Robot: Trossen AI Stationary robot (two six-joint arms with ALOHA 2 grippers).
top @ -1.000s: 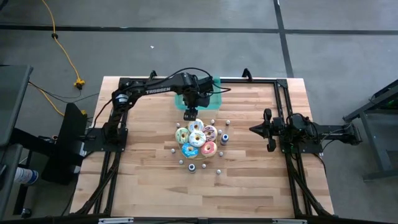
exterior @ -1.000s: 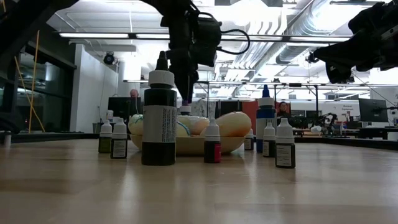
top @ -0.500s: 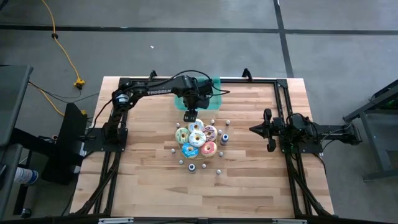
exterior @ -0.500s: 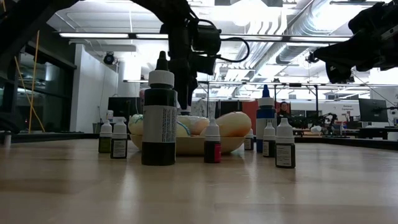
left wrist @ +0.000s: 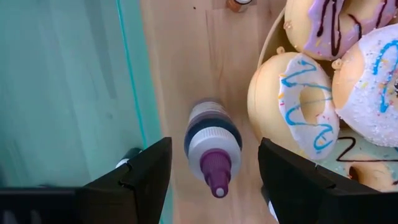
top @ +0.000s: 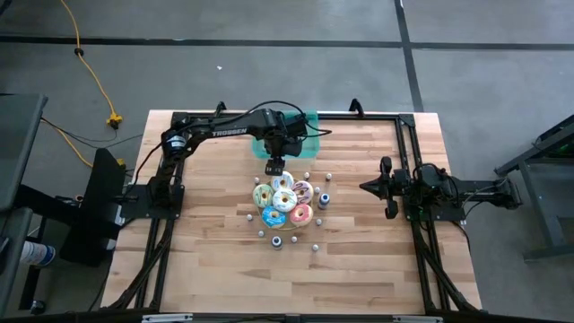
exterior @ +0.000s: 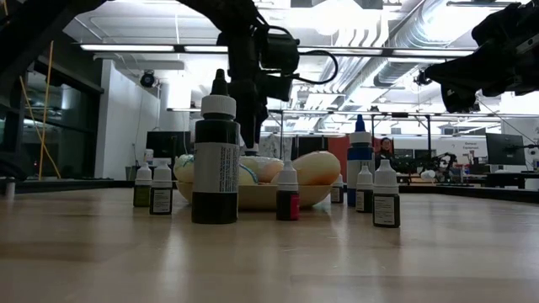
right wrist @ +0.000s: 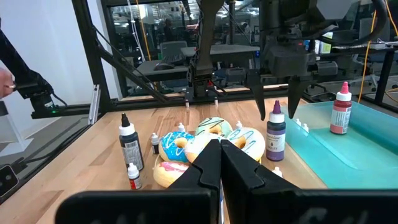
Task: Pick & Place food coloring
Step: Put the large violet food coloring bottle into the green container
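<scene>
My left gripper is open and points down over a purple-capped food coloring bottle. The bottle stands upright on its base on the wood between the teal tray and the donuts. The fingers stand on either side of its cap, apart from it. The right wrist view shows the same bottle under the left gripper. Several more bottles stand around the donuts, among them a blue one and a dark one. A red bottle stands in the tray. My right gripper is shut and waits at the table's right.
The donuts lie in a shallow dish at the table's middle. In the low view a tall dark bottle and small bottles stand near the camera. The tray sits at the far edge. Bare wood lies toward the near edge.
My left gripper came down a little above the purple-capped bottle in the first half second, then kept still. The bottle has stayed upright in its place.
</scene>
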